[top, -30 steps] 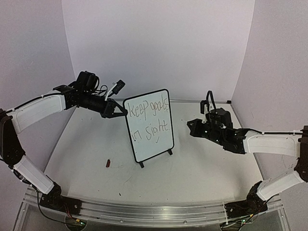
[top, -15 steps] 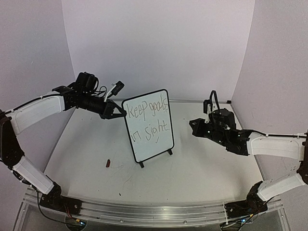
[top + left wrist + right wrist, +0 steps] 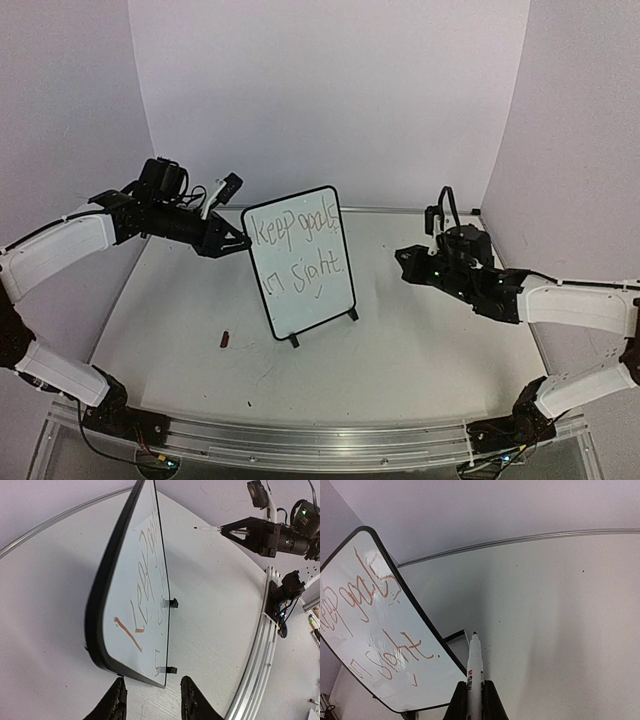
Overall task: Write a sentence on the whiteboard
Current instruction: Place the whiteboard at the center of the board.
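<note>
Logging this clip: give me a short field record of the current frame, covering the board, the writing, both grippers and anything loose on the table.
whiteboard: standing on its two feet, mid-table
sentence: "Keep goals in sight" in two lines, small tick below
left gripper: open, fingers just short of the board's edge, seemingly not pressing it
right gripper: shut on the marker, apart from the board
marker: uncapped, tip off the board
loose item: small dark object on the table, too small to identify
</note>
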